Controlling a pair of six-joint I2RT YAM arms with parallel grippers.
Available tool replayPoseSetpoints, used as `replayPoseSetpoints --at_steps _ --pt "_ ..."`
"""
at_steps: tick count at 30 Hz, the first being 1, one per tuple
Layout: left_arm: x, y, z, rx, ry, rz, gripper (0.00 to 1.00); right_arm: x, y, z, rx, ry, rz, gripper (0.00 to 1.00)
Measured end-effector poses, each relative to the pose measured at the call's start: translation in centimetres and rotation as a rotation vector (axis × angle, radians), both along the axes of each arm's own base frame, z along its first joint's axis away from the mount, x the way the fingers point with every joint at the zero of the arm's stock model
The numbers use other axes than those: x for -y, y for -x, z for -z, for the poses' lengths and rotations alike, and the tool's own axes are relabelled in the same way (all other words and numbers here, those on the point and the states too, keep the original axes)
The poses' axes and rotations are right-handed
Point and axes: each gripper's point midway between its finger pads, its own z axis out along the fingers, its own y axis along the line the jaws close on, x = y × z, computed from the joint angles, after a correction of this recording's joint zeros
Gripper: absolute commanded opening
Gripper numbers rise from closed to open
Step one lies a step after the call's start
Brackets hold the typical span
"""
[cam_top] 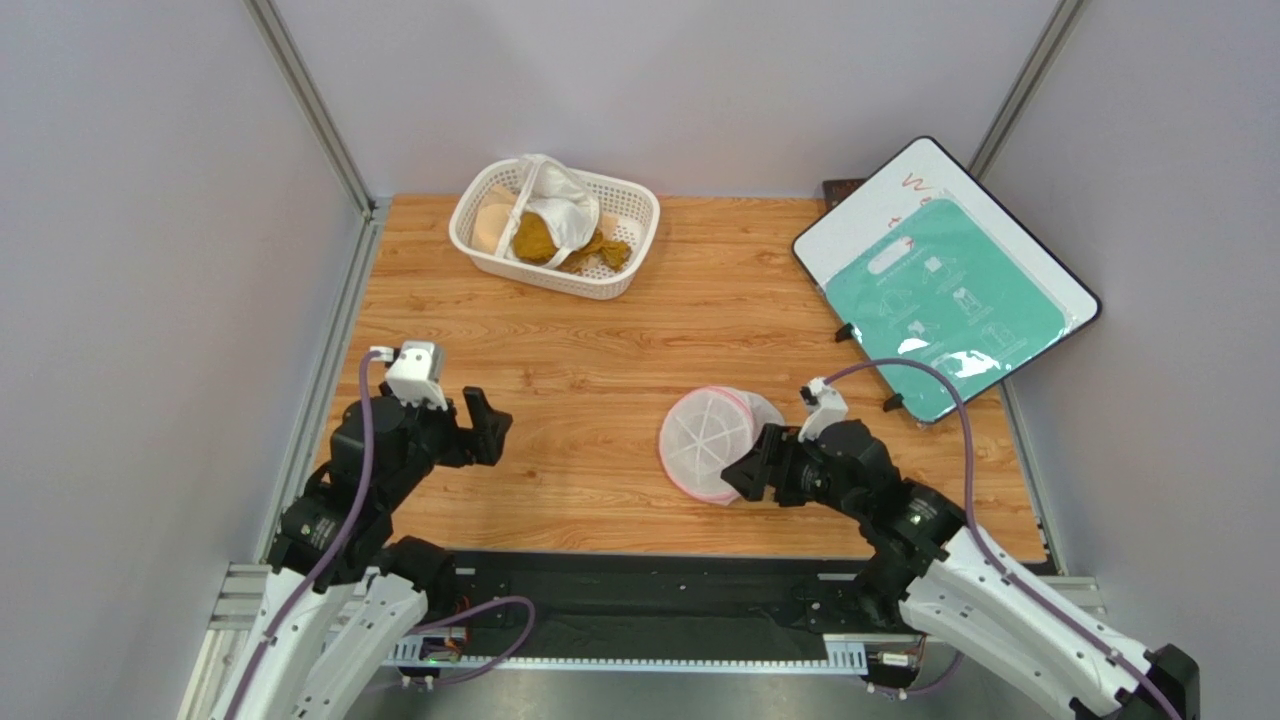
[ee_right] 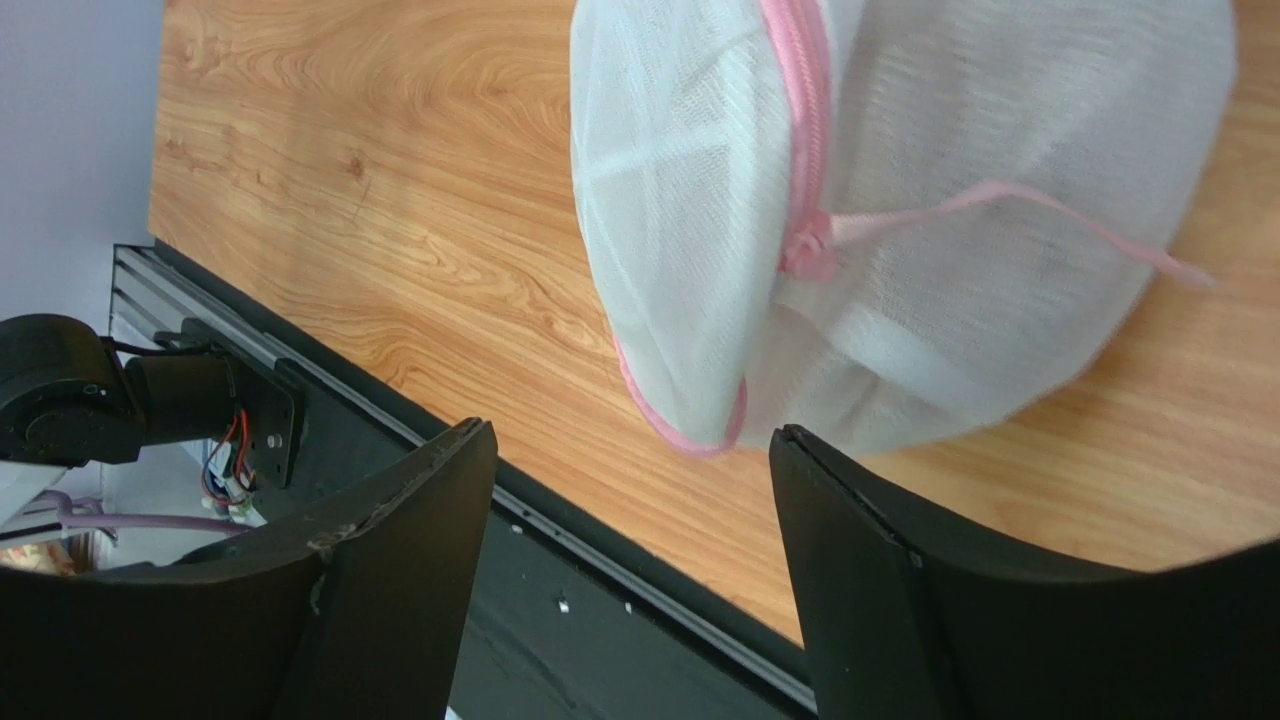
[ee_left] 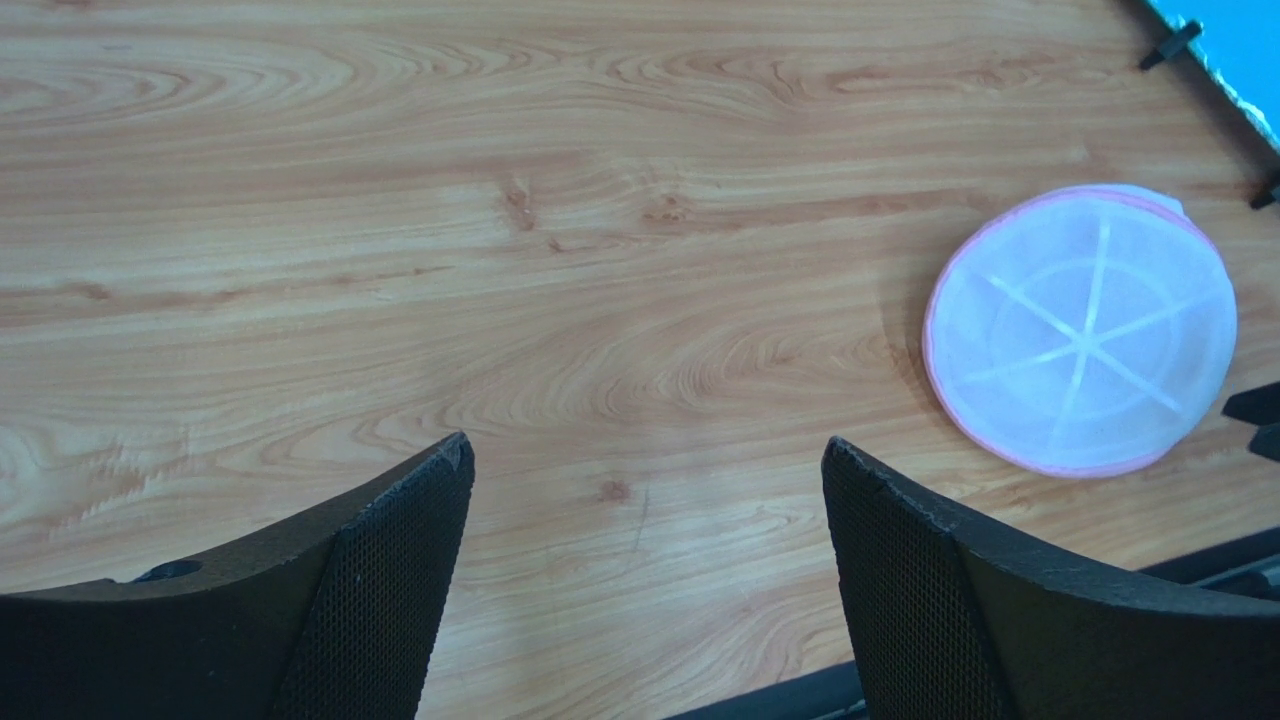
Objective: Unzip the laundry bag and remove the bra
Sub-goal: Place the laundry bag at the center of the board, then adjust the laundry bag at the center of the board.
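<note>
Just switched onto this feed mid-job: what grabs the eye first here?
The round white mesh laundry bag with pink zipper trim lies on the near half of the table, right of centre, and the right gripper is open just short of it. Next come the white lattice basket of cloths at the far edge, and the left gripper, open over bare wood.

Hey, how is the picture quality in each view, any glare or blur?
Top external: even light, white glare on the teal sheet. Left wrist: wood grain sharp, laundry bag bright but readable. Right wrist: bag very near, mesh washed out, pink zipper clear.
</note>
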Motion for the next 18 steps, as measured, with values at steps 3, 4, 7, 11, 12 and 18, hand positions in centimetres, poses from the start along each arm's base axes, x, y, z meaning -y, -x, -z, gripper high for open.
replayPoseSetpoints --at_steps 3,4,7,11,12,18 --pt "1.0 0.0 0.7 -0.038 -0.007 0.044 0.91 1.3 0.7 -1.0 0.012 0.009 0.023 0.78" --pt "1.3 0.1 0.8 -0.047 -0.004 0.057 0.91 1.7 0.8 -1.6 0.025 0.008 0.034 0.78" --pt "2.4 0.4 0.6 -0.057 0.038 0.096 0.91 2.7 0.7 -3.9 0.073 -0.001 0.069 0.80" --pt "4.1 0.4 0.5 -0.051 0.127 0.141 0.91 3.1 -0.1 -4.5 0.088 0.028 0.107 0.83" --pt "4.5 0.4 0.9 -0.062 0.139 0.150 0.91 3.2 -0.3 -4.1 0.077 0.049 0.114 0.82" --pt "5.5 0.8 2.7 -0.119 0.158 0.182 0.91 2.6 -2.2 -1.0 0.026 0.185 0.111 0.70"
